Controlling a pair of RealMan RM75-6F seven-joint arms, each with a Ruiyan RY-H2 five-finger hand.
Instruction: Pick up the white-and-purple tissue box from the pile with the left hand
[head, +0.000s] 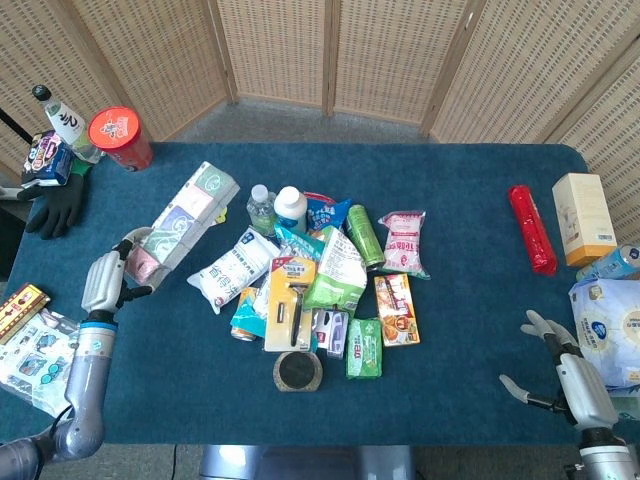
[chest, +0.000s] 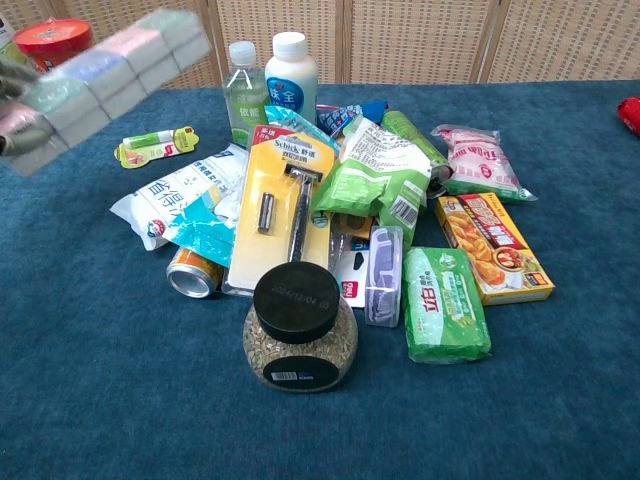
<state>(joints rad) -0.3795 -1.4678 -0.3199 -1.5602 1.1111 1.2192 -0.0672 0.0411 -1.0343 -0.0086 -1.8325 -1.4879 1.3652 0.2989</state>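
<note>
The long white tissue box (head: 182, 218) with pastel purple, pink and green panels hangs tilted above the table, clear of the pile. My left hand (head: 103, 282) grips its near, pink end. In the chest view the box (chest: 110, 73) shows blurred at the upper left, with only a sliver of my left hand (chest: 12, 72) at the frame's edge. My right hand (head: 566, 372) hovers open at the table's near right corner, holding nothing.
The pile (head: 310, 275) holds bottles, snack bags, a razor pack (chest: 283, 205), a can and a black-lidded jar (chest: 298, 335). A small green-and-pink packet (chest: 155, 145) lies where the box was. A red cup (head: 120, 137), a bottle and a black glove stand at the far left; a red tube (head: 532, 228) and cartons at right.
</note>
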